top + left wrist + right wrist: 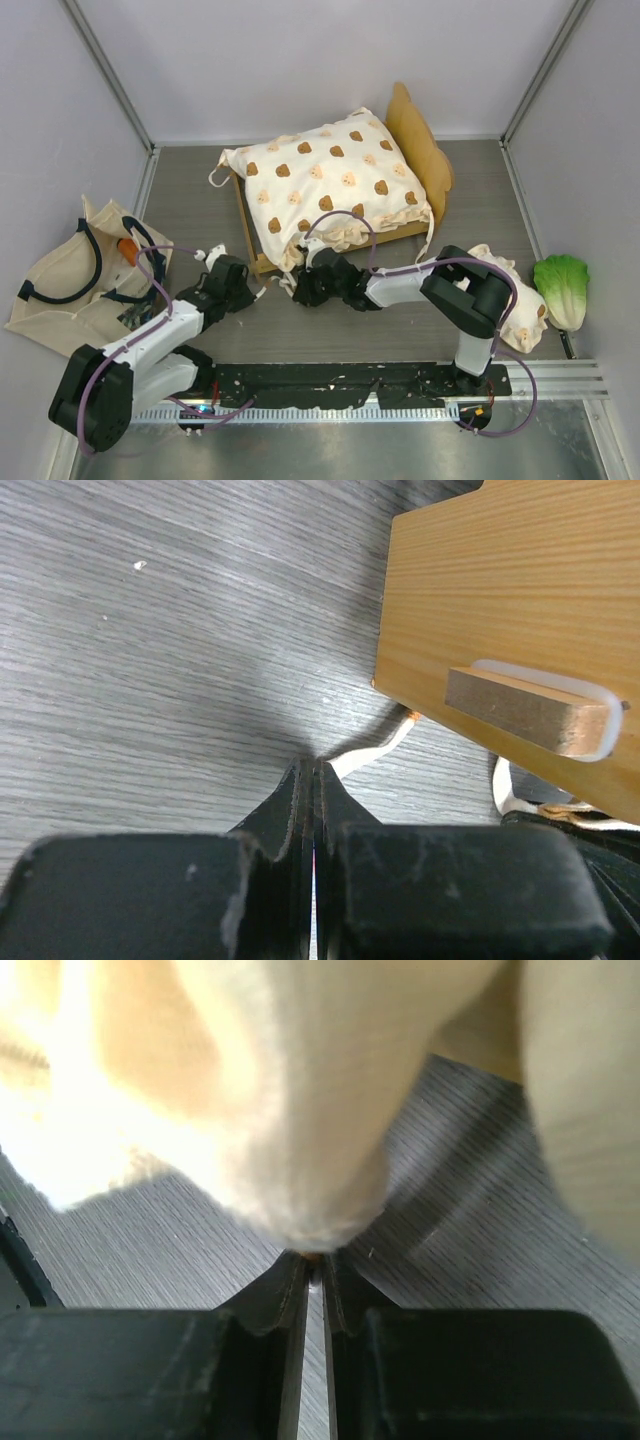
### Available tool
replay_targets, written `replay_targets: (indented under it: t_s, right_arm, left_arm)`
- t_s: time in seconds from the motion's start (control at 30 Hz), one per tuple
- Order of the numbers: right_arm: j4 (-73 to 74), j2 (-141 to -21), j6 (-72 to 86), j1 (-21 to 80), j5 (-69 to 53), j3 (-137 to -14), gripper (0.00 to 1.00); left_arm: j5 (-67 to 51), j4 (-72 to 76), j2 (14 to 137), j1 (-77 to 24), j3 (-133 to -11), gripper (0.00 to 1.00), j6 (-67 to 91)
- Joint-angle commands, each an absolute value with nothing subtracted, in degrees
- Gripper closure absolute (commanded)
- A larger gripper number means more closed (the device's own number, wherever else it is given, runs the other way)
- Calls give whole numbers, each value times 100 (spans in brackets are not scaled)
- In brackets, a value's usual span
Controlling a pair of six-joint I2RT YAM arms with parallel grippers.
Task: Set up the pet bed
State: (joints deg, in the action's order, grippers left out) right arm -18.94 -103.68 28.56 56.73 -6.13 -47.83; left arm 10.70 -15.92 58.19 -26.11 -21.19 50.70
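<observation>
The pet bed [420, 140] stands at the back middle, its bear-print cushion [330, 180] lying on it and hanging over the foot end. My left gripper [255, 292] sits just off the frame's front left corner. In the left wrist view it [318, 765] is shut, with a thin white tie string [375, 752] running from its tips to the wooden frame [500, 590]. My right gripper [293, 287] is at the foot end, under the drooping cushion corner. In the right wrist view that cream fabric [300, 1110] meets its tips [320, 1258], which are open with only a narrow slit between the jaws.
A beige tote bag [60, 290] with black handles lies at the left. A green lettuce toy [562, 290] lies at the right wall, and a small bear-print pillow [522, 312] beside the right arm. A wooden peg with a white loop [530, 710] sticks out of the frame.
</observation>
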Motion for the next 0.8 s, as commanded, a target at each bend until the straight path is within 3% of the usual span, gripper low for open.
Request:
replay_targets:
  t_s: [0.0, 0.23, 0.77]
  right_arm:
    - [-2134, -10520, 3084, 5634, -659, -4799, 84]
    - [-2329, -10556, 3155, 5616, -738, -4799, 73]
    - [-2110, -10406, 2664, 5616, -1028, -4667, 61]
  left_arm:
    - [1300, -1951, 5652, -2593, -2417, 100, 5001]
    - [1327, -2074, 5537, -2593, -2487, 100, 4904]
    - [1248, -1986, 5669, -2593, -2531, 100, 4896]
